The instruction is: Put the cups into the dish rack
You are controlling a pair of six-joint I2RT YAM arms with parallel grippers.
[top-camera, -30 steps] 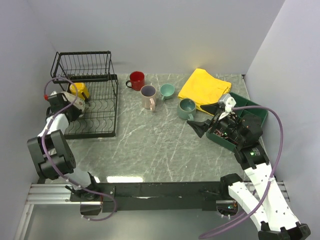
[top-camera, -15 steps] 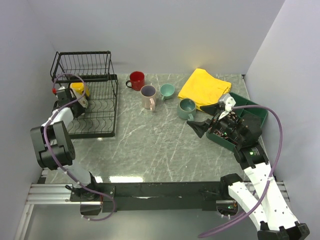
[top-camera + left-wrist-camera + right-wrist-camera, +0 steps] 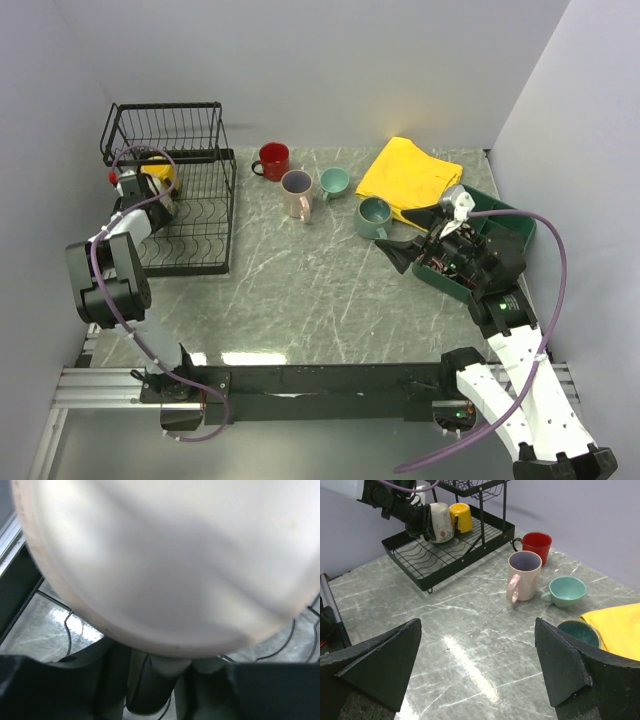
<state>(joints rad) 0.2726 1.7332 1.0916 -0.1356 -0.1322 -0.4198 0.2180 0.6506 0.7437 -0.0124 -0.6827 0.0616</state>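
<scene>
The cream cup [image 3: 165, 565] fills the left wrist view, lying on the wires of the black dish rack [image 3: 470, 559]. Its handle sits between the fingers of my left gripper [image 3: 165, 680]; whether they still press it does not show. From the right wrist, that cream cup [image 3: 441, 522] lies next to a yellow cup [image 3: 461, 516] in the rack. On the table stand the red cup [image 3: 272, 160], pinkish cup [image 3: 297, 193], small teal cup [image 3: 333, 181] and grey-green cup [image 3: 373, 217]. My right gripper [image 3: 398, 255] hangs open just right of the grey-green cup, holding nothing.
A yellow cloth [image 3: 408, 178] lies at the back right. A green tray [image 3: 500, 215] sits under my right arm. The rack's raised basket [image 3: 165, 130] stands at the far left by the wall.
My left gripper has moved back and right over the rack tray with the cream cup, ending close beside the yellow cup. The right arm has stayed still.
</scene>
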